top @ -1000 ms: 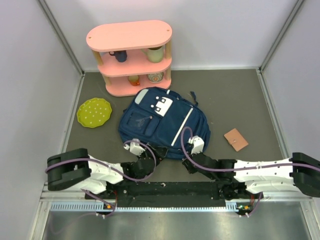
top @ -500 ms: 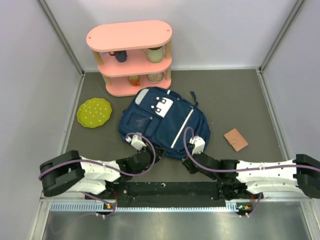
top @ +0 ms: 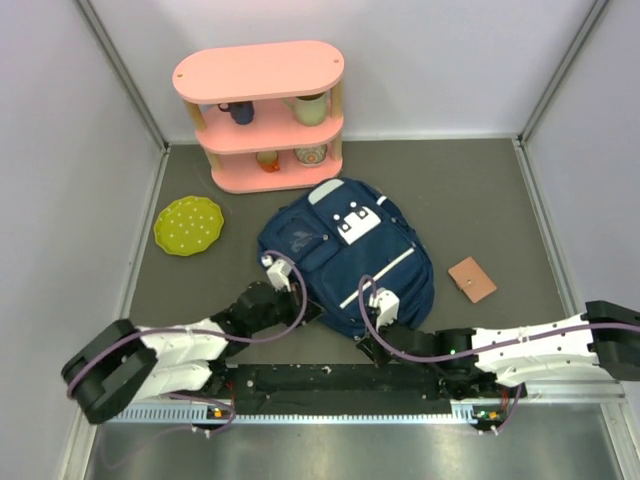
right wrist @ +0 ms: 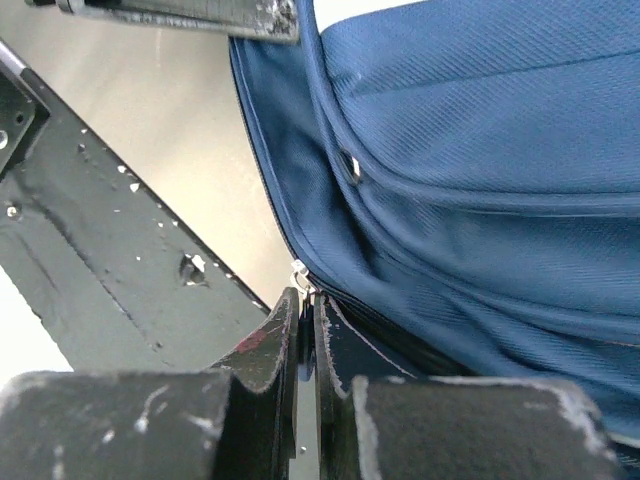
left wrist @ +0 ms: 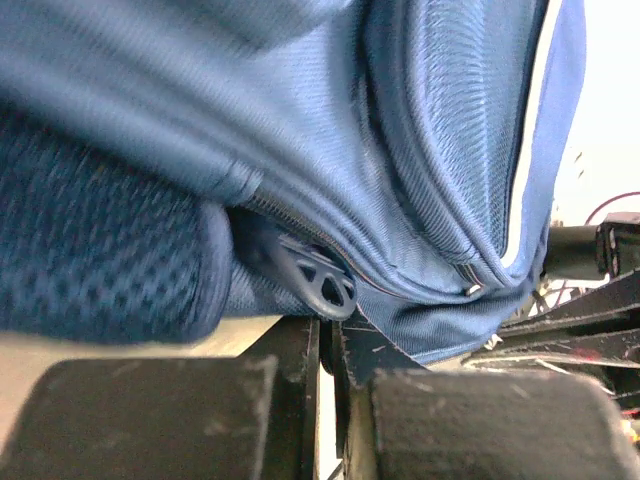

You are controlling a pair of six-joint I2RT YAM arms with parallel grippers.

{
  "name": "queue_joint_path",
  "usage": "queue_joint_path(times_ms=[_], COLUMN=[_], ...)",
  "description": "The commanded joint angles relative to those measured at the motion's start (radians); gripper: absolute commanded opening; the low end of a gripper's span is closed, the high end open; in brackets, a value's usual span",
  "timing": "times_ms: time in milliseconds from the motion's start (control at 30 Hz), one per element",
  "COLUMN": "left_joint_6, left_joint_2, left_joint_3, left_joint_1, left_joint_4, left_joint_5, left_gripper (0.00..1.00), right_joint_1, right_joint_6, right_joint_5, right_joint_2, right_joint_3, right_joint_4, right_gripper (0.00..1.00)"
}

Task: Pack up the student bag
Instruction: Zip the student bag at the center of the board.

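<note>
The student bag, navy with a white stripe and a white buckled patch, lies flat in the middle of the table. In the top view my left gripper is at the bag's near left edge. The left wrist view shows that gripper shut on a dark plastic pull tab hanging from the bag's seam. My right gripper is at the bag's near bottom edge. The right wrist view shows that gripper shut on a thin zipper pull with a small metal ring at its top.
A pink shelf holding cups stands at the back. A green plate lies at the left, and a small brown wallet at the right of the bag. A black rail runs along the near edge, right under both grippers.
My left gripper has shut on the pull tab. The bag has turned and slid to the right, away from the shelf. Both grippers have shifted only a little.
</note>
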Motion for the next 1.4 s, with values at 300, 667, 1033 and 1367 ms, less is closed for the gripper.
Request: queue_joint_path(times_ms=[300,667,1033,1367], left_joint_6=[0.058,0.136,0.086,-0.066], left_joint_2=[-0.533,-0.268,-0.421,-0.845], left_joint_3=[-0.003,0.098,0.024,-0.087], left_joint_1=[0.426,0.639,0.639,0.633], left_joint_4=[-0.559,-0.449,-0.490,-0.766], left_joint_5=[-0.002,0.298,0.295,0.242], left_gripper=[0.00,0.00,0.94,0.99], right_joint_1=[0.010,-0.033,-0.033,-0.048], right_joint_6=[0.022,0.012,-0.016,0.010], right_joint_5=[0.068,0.077,-0.004,0.025], right_joint_2=[0.143,-0.017,0.075,0.142], right_joint_3=[0.106,0.024,0.034,0.064], right_joint_4=[-0.088,-0.140,0.030,0.044], right_gripper=[0.00,0.00,0.00,0.00])
